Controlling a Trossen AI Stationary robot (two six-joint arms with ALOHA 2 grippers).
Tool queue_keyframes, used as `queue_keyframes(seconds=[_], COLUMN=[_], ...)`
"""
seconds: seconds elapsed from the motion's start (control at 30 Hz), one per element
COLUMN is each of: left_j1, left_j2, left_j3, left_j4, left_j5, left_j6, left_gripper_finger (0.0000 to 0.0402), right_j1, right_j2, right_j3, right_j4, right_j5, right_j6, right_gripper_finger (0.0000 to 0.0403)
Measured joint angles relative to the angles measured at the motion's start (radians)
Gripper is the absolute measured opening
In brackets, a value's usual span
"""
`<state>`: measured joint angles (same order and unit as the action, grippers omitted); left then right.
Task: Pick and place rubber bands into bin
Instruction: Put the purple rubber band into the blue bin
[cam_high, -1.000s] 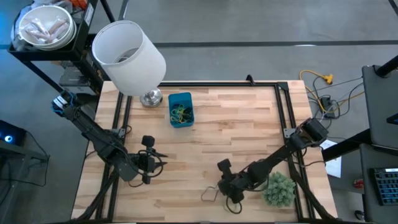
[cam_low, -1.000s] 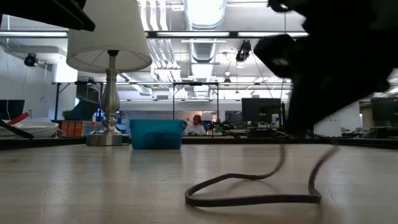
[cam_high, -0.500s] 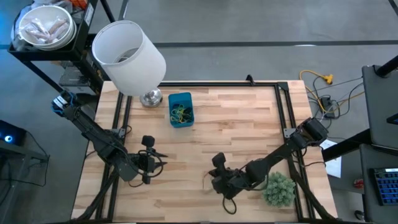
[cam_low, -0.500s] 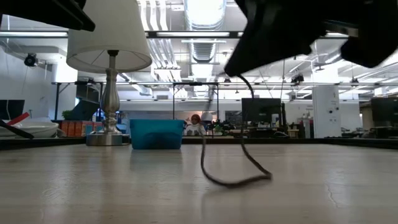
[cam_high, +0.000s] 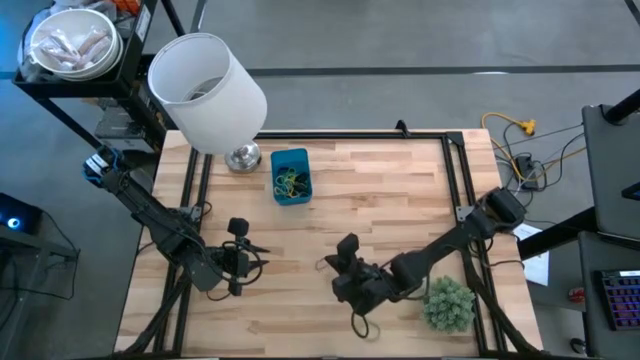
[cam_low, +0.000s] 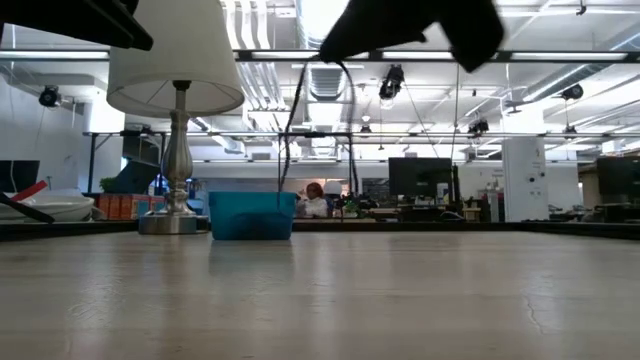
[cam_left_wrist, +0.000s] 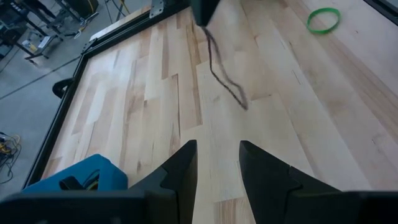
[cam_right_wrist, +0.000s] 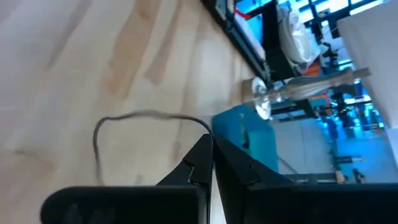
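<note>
My right gripper (cam_high: 332, 266) hovers over the middle of the table's near half, shut on a dark rubber band (cam_low: 288, 130) that dangles below it. The left wrist view shows the same band (cam_left_wrist: 221, 71) under that gripper. The blue bin (cam_high: 290, 176) stands toward the far edge beside the lamp base, with several green and yellow bands (cam_high: 290, 183) inside. A green band (cam_left_wrist: 323, 20) lies flat on the wood. My left gripper (cam_left_wrist: 214, 158) waits open near the left side, touching nothing. My right gripper pinches the dark band's upper end (cam_right_wrist: 208, 130) between its two shut fingertips, coming from above and slanting toward the table's left. The band hangs below as a slack loop (cam_right_wrist: 124, 118), lifted clear of the table.
A big white lamp shade (cam_high: 206, 88) on a metal base (cam_high: 243, 158) stands at the far left corner, next to the bin. A bushy green plant (cam_high: 447, 303) sits near the right arm by the near edge. Bare wood lies between my right gripper and the bin.
My right gripper has risen and moved toward the table's left and far side, toward the bin. The dark band, lying as a loop on the table a second ago, was drawn up by one end, trailed its lower end on the wood, and now hangs clear.
</note>
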<state>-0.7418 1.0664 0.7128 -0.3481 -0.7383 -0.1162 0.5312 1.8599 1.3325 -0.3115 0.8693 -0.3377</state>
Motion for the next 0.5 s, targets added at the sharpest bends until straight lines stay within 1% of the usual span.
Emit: queue_keyframes(seconds=[0.27, 0.5], left_j1=[0.0, 0.0], left_j2=[0.0, 0.0], left_j3=[0.0, 0.0], left_j4=[0.0, 0.0], left_j5=[0.0, 0.0], left_j6=[0.0, 0.0], left_gripper_finger=[0.0105, 0.0105], right_j1=[-0.089, -0.185], right_j2=[-0.001, -0.001], right_j3=[0.072, 0.115], right_j4=[0.002, 0.002], right_j5=[-0.001, -0.003], right_j6=[-0.131, -0.194], right_gripper_finger=[0.0008, 0.0008])
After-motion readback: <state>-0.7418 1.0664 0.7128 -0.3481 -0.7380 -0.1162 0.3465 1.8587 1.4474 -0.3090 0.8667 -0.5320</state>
